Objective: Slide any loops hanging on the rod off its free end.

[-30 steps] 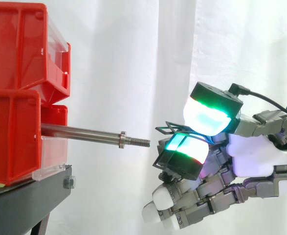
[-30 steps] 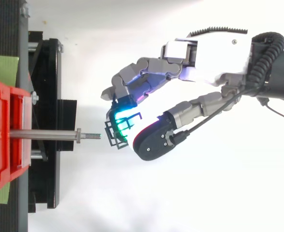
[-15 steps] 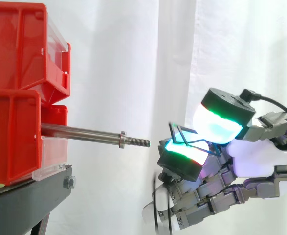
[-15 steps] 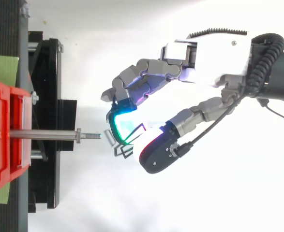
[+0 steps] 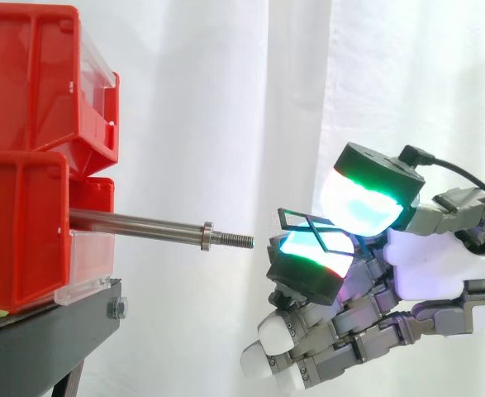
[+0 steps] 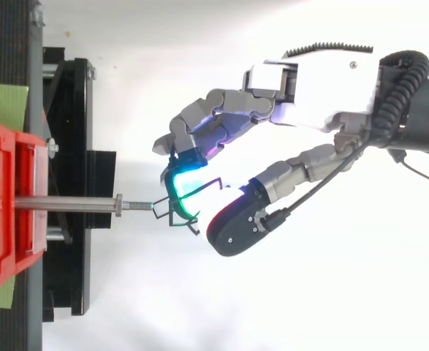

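robot hand (image 6: 313, 84) pinches loop (image 5: 315, 230) beside rod (image 5: 143, 225) tip.

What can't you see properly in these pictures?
- Side view: where the rod is fixed, hidden by the red bins.
- Side view: part of the loop, hidden between the pinching fingertips of the hand.
- Side view: the stand, cut off by the bottom edge.
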`<state>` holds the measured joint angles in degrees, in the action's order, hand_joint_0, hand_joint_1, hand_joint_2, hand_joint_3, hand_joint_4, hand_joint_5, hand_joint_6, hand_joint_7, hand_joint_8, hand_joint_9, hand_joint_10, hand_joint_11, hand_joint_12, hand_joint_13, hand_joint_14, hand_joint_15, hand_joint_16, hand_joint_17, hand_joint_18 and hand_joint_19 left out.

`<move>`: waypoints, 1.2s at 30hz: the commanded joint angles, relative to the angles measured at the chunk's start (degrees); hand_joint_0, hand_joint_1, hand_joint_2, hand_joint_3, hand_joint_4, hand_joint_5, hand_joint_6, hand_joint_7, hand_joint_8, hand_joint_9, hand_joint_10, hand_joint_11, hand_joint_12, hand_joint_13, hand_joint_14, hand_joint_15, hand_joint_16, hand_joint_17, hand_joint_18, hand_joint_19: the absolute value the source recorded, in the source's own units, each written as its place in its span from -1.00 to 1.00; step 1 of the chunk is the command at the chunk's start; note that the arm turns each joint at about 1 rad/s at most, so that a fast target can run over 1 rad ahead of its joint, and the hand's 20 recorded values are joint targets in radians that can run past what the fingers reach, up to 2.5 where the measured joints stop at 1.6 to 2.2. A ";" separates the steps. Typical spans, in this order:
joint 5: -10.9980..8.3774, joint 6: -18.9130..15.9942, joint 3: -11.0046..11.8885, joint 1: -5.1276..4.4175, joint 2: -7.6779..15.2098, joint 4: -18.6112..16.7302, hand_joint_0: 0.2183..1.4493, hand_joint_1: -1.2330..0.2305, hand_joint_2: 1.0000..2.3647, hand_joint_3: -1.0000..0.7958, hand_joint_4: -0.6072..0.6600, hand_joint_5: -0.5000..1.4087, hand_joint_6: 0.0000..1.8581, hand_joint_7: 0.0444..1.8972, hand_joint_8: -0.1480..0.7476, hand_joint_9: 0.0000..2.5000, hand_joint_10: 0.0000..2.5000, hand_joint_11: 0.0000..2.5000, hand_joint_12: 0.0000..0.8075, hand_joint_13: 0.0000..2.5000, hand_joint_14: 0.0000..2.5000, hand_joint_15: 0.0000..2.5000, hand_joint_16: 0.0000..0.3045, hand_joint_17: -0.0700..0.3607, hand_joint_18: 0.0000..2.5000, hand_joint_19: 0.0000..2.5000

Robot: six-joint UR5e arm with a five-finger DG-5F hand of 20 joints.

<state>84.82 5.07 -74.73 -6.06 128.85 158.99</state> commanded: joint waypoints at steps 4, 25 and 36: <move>0.00 -0.24 0.03 -0.01 0.00 0.00 -0.43 -0.21 -0.97 -0.15 0.09 -0.67 -0.09 0.41 -0.09 -0.45 -0.99 -0.88 -0.31 -0.63 -1.00 -1.00 -0.74 -0.26 -0.71 -1.00; 0.00 -0.24 0.03 -0.18 0.00 0.09 -0.39 -0.14 -1.00 -0.44 0.18 -0.65 -0.14 0.35 -0.10 -0.43 -1.00 -0.88 -0.32 -0.62 -1.00 -1.00 -0.74 -0.27 -0.70 -1.00; 0.00 -0.24 0.03 -0.09 0.00 0.09 -0.40 -0.16 -0.98 -0.28 0.13 -0.65 -0.13 0.39 -0.09 -0.42 -1.00 -0.87 -0.32 -0.62 -1.00 -1.00 -0.74 -0.27 -0.70 -0.99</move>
<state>84.81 4.83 -74.77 -6.21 128.85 159.08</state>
